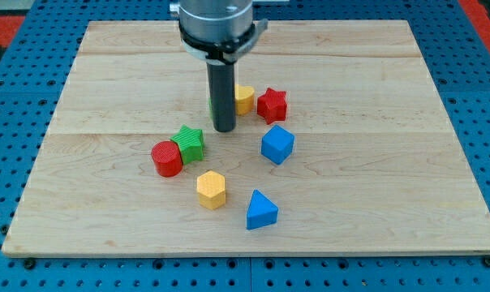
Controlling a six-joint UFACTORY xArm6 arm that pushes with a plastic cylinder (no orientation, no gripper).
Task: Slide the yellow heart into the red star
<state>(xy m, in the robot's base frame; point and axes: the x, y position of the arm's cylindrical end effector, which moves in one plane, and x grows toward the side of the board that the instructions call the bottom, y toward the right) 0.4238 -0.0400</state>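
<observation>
Pushing step: my tip [224,129], bare rod holding nothing, sits left of yellow heart [244,98], which looks nearly touching red star [272,105]; next needs short rightward nudge.

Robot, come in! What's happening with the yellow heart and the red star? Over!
My tip down on the board, just left of the yellow heart. Heart sits beside the red star, about touching. Nothing between them.

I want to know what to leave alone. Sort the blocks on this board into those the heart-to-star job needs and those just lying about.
For the job:
yellow heart, partly behind the rod
red star, just to its right
my tip, left of the heart

Lying about:
green star
red cylinder
yellow hexagon
blue cube
blue triangle
</observation>
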